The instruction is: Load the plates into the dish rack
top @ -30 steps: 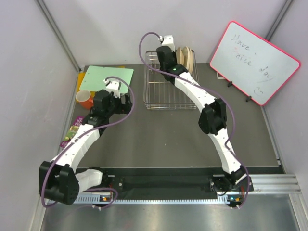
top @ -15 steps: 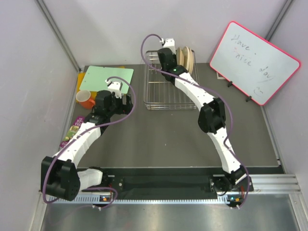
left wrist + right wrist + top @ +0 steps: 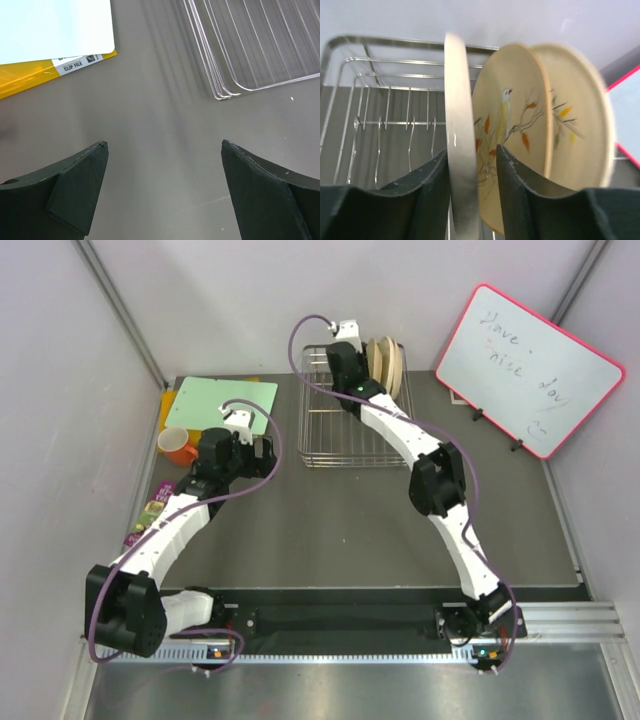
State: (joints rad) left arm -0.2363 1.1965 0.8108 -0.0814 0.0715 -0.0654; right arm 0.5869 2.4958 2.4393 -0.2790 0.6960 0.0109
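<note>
The dish rack (image 3: 340,435) is a silver wire basket at the back of the table; it also shows in the right wrist view (image 3: 385,100) and its corner in the left wrist view (image 3: 250,50). Three plates (image 3: 386,362) stand on edge at its back right. In the right wrist view, a pale plate (image 3: 457,125) stands edge-on between my right gripper's (image 3: 471,150) fingers, against the left finger, with a gap to the right finger. A bird plate (image 3: 512,110) and a twig plate (image 3: 575,120) stand behind. My left gripper (image 3: 162,150) is open and empty over bare table.
A green board (image 3: 225,400) on a yellow clip file (image 3: 30,77) lies at the back left, with an orange cup (image 3: 177,445) and snack packets (image 3: 150,515) beside it. A pink-framed whiteboard (image 3: 530,370) stands at the back right.
My right gripper has moved slightly down in the rack with the plate between its fingers. The left arm has barely moved.
</note>
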